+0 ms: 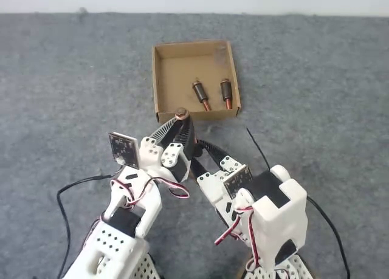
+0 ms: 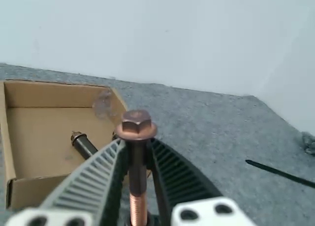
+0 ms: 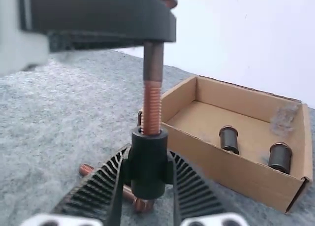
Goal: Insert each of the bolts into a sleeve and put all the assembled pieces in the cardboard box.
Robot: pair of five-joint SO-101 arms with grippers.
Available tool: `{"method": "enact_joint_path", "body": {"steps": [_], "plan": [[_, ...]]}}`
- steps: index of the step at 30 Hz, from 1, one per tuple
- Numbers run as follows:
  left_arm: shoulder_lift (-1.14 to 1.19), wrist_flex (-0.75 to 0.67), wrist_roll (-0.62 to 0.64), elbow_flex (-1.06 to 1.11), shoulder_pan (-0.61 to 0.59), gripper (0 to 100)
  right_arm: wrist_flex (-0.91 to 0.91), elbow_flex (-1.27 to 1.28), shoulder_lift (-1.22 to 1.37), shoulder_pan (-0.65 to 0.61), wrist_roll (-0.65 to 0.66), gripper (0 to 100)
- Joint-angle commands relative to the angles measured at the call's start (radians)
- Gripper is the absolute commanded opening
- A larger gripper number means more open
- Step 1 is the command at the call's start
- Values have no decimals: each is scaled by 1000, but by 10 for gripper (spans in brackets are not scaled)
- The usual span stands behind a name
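I have my left gripper [image 2: 137,146] clamped on 1 bolt [image 2: 136,123], my right gripper [image 3: 148,159] closed on 1 sleeve [image 3: 147,142]; the bolt's threaded tip seemingly sits just inside it.

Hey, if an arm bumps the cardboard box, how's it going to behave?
The cardboard box looks thin-walled and light, so it would probably slide, though the fuzzy grey mat may grip it somewhat. It is low and wide, so tipping seems unlikely. The two assembled pieces lying inside might roll.
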Motion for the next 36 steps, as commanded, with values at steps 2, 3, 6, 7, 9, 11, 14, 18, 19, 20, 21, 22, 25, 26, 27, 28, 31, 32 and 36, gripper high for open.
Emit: {"method": "enact_joint_path", "body": {"steps": [2, 3, 6, 7, 9, 11, 14, 18, 19, 20, 21, 22, 25, 26, 27, 28, 31, 32, 36], "plan": [[11, 3, -18, -5, 3, 11, -12, 18, -15, -1, 23, 7], [11, 15, -18, -5, 6, 11, -12, 18, -15, -1, 23, 7], [6, 54, -18, -5, 8, 11, -10, 18, -15, 1, 32, 7], [9, 55, -18, -5, 8, 11, -10, 18, -15, 8, 51, 7], [12, 66, -18, -5, 11, 11, -12, 18, -15, 13, 86, 7], [11, 94, -18, -5, 23, 11, -12, 18, -15, 12, 95, 7], [6, 120, -18, -5, 46, 11, -12, 18, -15, 12, 94, 7], [11, 118, -18, -5, 43, 11, -12, 17, -15, 13, 92, 7], [11, 118, -18, -5, 43, 11, -12, 17, -15, 13, 92, 7], [11, 118, -18, -5, 43, 11, -12, 17, -15, 13, 91, 7], [11, 118, -18, -5, 43, 11, -12, 17, -15, 13, 91, 7], [11, 118, -18, -5, 43, 11, -12, 17, -15, 13, 91, 7], [11, 120, -18, -5, 43, 11, -12, 17, -15, 15, 91, 7], [12, 120, -18, -5, 43, 11, -12, 15, -15, 15, 91, 7], [12, 121, -18, -5, 43, 11, -12, 15, -15, 15, 91, 7], [12, 126, -20, -5, 41, 11, -12, 15, -15, 16, 91, 7], [12, 153, -20, -5, 44, 11, -12, 14, -16, 35, 71, 7], [12, 153, -20, -5, 44, 11, -12, 14, -16, 35, 43, 7], [11, 153, -20, -5, 46, 12, -12, 15, -16, 36, 2, 7]]}}
